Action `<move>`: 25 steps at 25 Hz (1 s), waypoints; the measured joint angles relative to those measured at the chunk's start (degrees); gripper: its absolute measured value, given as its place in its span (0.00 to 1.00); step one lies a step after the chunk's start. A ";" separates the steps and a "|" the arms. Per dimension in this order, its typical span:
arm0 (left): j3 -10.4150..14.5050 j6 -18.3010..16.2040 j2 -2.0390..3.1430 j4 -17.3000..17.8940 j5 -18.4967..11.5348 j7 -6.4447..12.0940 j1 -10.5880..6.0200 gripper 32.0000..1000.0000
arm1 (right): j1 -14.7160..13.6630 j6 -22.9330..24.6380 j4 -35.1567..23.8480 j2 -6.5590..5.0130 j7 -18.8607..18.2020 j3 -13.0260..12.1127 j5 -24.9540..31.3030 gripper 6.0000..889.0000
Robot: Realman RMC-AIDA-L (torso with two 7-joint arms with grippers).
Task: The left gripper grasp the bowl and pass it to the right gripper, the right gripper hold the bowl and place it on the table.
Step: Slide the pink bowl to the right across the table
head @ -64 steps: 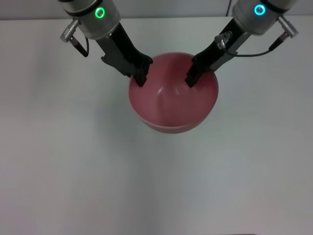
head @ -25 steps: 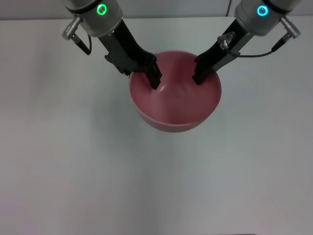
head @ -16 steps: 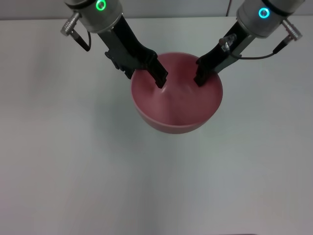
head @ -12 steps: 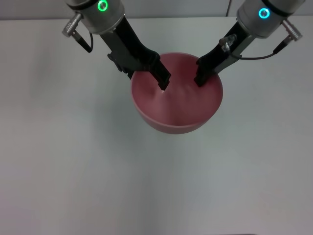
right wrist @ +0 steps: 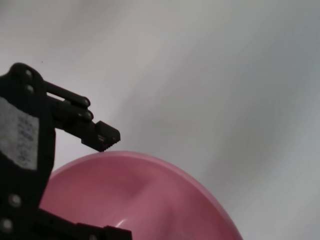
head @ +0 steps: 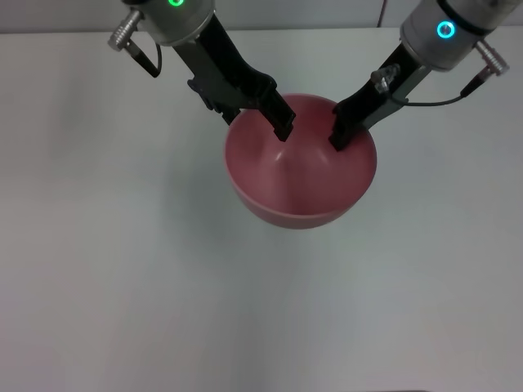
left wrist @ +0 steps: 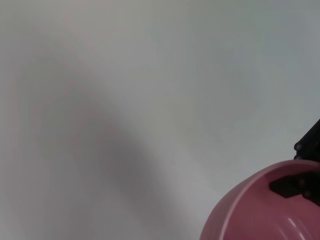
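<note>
The pink-red bowl (head: pixel 302 175) hangs a little above the white table (head: pixel 122 269), casting a soft shadow to its left. My right gripper (head: pixel 337 139), on the cyan-ringed arm, is shut on the bowl's back right rim. The left wrist view shows that right gripper (left wrist: pixel 300 167) with one finger inside the bowl (left wrist: pixel 260 215) and one outside. My left gripper (head: pixel 270 124), on the green-ringed arm, is over the back left rim. In the right wrist view the left gripper (right wrist: pixel 110 185) is open, fingers wide apart and off the bowl (right wrist: pixel 150 195).
Only the plain white table surrounds the bowl, with its far edge (head: pixel 327 29) just behind the two arms. A thin cable (head: pixel 441 100) loops beside the right wrist.
My left gripper has let go of the bowl's left rim and moved right and back across it. The bowl has shifted slightly right with the right gripper.
</note>
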 joint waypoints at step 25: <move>0.03 -4.69 0.54 6.88 1.21 -1.37 0.11 0.86 | -3.65 0.18 -0.01 -1.48 -0.04 0.26 0.01 0.02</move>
